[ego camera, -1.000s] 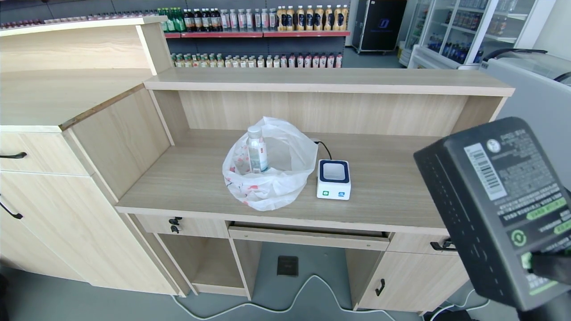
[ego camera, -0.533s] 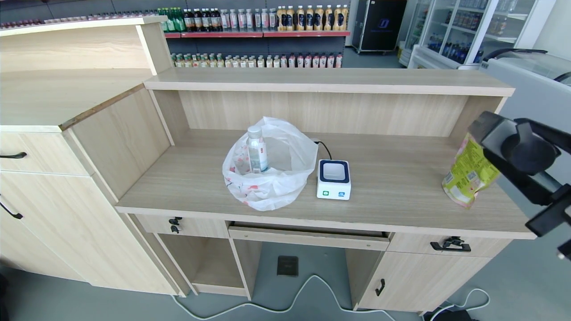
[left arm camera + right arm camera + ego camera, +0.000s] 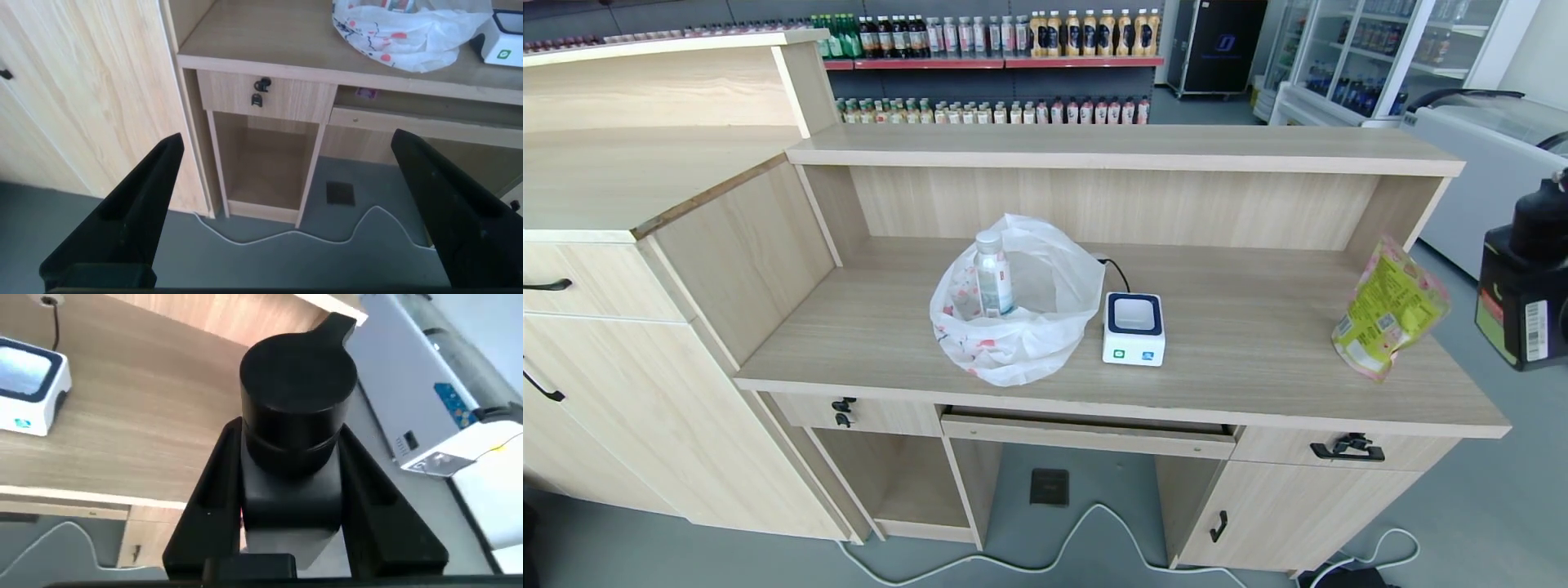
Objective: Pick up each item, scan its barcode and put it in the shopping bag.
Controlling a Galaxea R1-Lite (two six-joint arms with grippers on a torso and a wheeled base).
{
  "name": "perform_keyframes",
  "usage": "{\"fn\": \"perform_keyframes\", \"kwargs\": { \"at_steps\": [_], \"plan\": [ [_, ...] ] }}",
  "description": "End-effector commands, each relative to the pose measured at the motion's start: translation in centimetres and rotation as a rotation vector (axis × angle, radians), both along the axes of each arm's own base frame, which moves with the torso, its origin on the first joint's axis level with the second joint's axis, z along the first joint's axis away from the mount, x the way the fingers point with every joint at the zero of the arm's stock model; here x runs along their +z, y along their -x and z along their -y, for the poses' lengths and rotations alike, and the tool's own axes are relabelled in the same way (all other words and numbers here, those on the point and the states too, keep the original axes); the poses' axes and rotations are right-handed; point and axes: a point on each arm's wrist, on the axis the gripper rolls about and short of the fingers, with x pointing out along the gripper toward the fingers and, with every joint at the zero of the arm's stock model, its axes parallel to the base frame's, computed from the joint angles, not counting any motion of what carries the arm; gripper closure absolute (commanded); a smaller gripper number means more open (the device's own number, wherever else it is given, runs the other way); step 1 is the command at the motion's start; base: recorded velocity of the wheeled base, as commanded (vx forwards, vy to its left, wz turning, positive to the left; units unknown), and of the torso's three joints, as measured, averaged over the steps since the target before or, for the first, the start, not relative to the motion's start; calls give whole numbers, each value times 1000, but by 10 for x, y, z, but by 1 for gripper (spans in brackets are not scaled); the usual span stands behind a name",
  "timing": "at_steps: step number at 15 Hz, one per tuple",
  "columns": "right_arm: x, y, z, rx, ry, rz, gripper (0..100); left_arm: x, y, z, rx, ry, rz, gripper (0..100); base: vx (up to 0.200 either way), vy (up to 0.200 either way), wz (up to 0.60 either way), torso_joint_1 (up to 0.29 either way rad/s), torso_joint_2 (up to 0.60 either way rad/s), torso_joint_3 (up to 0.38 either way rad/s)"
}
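A white plastic shopping bag [image 3: 1013, 327] stands open at the middle of the wooden counter [image 3: 1241, 343] with a clear water bottle [image 3: 992, 273] upright inside it. Just right of the bag sits the white scanner [image 3: 1134, 328] with its dark window facing up. A green snack pouch [image 3: 1388, 309] stands near the counter's right end. My right gripper [image 3: 292, 457] is shut on a black bottle [image 3: 1523, 286] with a round cap [image 3: 298, 371], held upright beyond the counter's right end. My left gripper [image 3: 288, 143] hangs open and empty, low in front of the counter's left side.
A raised ledge [image 3: 1127, 147] runs along the counter's back. The scanner's cable [image 3: 1117, 271] leads to the back wall. A locked drawer [image 3: 261, 91] and an open cubby lie under the counter's left side. A white chest freezer [image 3: 441, 400] stands to the right.
The black bottle, close before the head camera a second ago, has swung away to the right with my right arm and is now upright. The snack pouch has come into view.
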Motion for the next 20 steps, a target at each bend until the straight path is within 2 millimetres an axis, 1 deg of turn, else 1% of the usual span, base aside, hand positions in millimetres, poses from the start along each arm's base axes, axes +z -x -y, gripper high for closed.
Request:
{"fn": "perform_keyframes", "kwargs": {
  "at_steps": [1,2,3,4,5,6,7,8,10,12,14,15,16,18,20],
  "plan": [
    [26,-50,8,19,-166,-61,100,0,0,0,1,0,0,0,0,0,0,0,0,0],
    [27,-64,13,58,-213,-73,100,0,0,0,1,0,0,0,0,0,0,0,0,0],
    [26,-70,18,57,-221,-78,100,0,0,0,1,0,0,0,0,0,0,0,0,0],
    [24,-81,32,41,-233,-66,100,0,0,0,1,0,0,0,0,0,0,0,0,0],
    [25,-83,34,35,-238,-34,100,0,0,0,1,0,0,0,0,0,0,0,0,0],
    [25,-90,39,17,-238,1,100,0,0,0,1,0,0,0,0,0,0,0,0,0],
    [27,-91,52,-29,-230,17,100,0,0,0,1,0,0,0,0,0,0,0,0,0],
    [27,-87,60,-23,-200,-2,100,0,0,0,1,0,0,0,0,0,0,0,0,0],
    [25,-74,73,65,-176,-43,100,0,0,0,1,0,0,0,0,0,0,0,0,0],
    [29,-69,74,164,-212,-30,100,0,0,0,1,0,0,0,0,0,600,5,0,2],
    [36,-72,70,185,-283,12,100,0,0,0,1,0,0,0,0,0,600,-2,0,7],
    [36,-72,70,185,-283,12,100,0,0,0,1,0,0,0,0,0,600,2,-2,2],
    [43,-77,67,206,-359,42,100,0,0,0,1,0,0,0,0,0,600,7,-2,-2],
    [42,-76,67,411,-522,15,100,0,0,0,1,0,0,0,0,0,0,0,0,0],
    [45,-77,74,561,-701,13,100,0,0,0,1,0,0,0,0,0,0,0,0,0]
  ]
}}
